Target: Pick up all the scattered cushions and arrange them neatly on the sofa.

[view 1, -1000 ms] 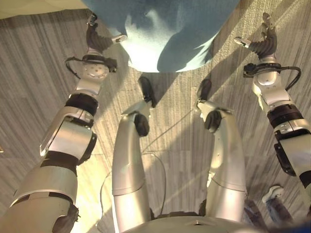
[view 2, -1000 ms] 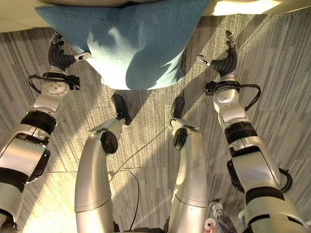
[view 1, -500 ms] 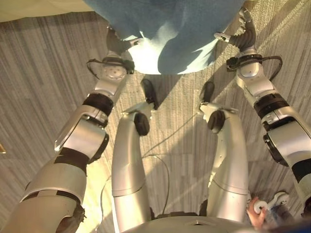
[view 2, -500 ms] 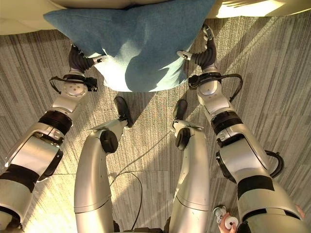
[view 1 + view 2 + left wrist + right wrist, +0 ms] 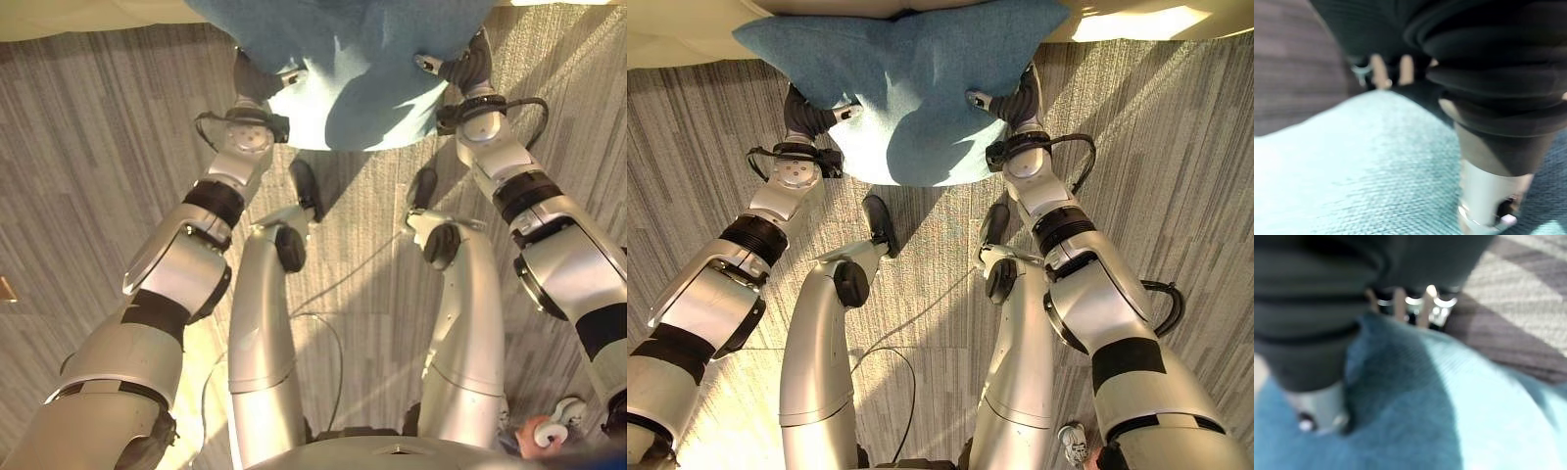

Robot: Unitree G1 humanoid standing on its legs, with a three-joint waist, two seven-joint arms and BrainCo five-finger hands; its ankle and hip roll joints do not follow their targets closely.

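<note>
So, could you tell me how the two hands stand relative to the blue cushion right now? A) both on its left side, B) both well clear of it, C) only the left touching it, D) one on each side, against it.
D: the left hand and the right hand sit against opposite sides of the blue cushion.

One blue woven cushion [image 5: 911,88] stands tilted up, its far edge against the pale sofa base [image 5: 686,49], corners drawn to points, sunlit near side pale, surface creased at centre
</note>
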